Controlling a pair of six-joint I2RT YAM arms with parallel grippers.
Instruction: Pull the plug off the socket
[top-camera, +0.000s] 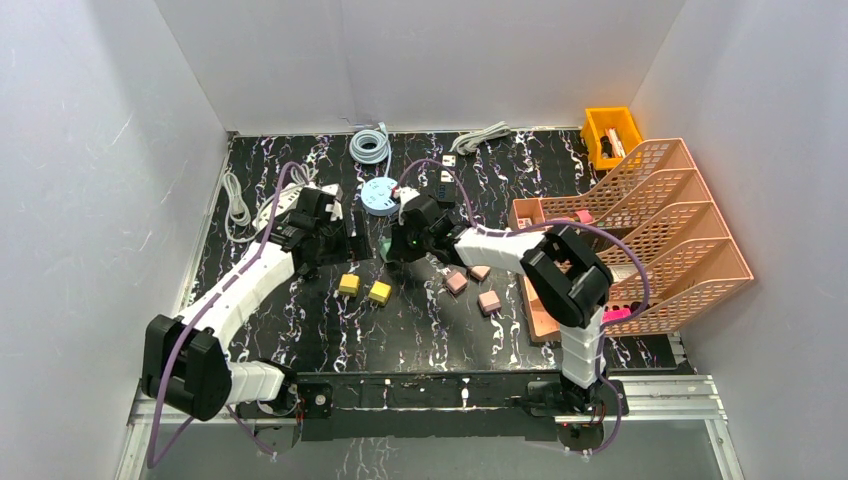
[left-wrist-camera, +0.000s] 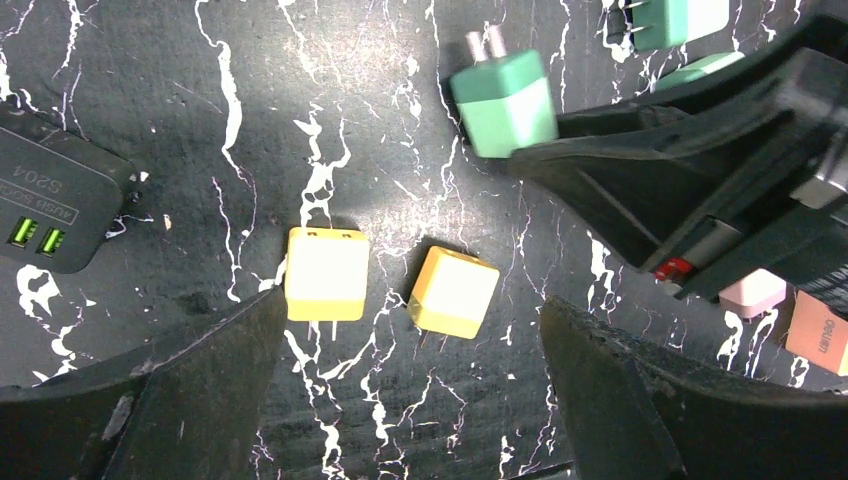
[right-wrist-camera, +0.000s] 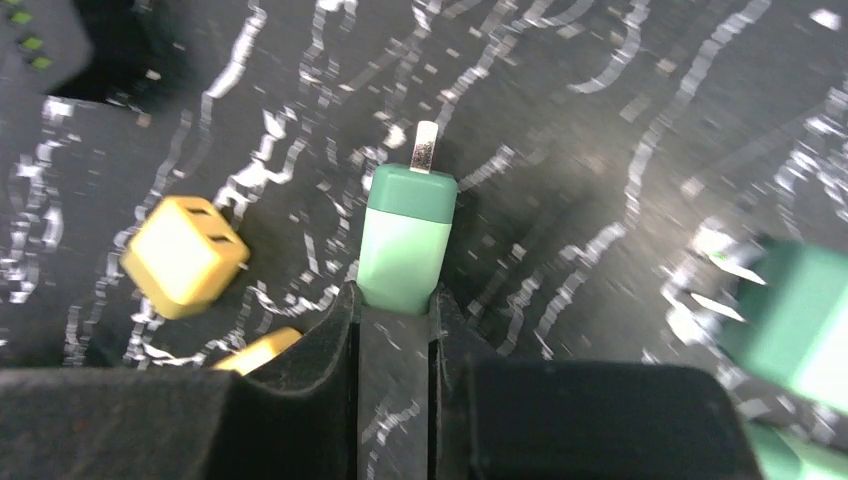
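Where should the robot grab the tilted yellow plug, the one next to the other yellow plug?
Pinch the tilted yellow plug by two opposite flat sides of its boxy body, coming straight down from above. It lies loose on the tabletop with those sides clear. Its thin prongs seem to poke out at one lower edge, so keep off that edge.

A pale yellow plug (left-wrist-camera: 327, 273) lies flat. Just right of it sits a darker yellow plug (left-wrist-camera: 453, 291), up-right a green plug (left-wrist-camera: 503, 100), far left a black socket block (left-wrist-camera: 55, 205).
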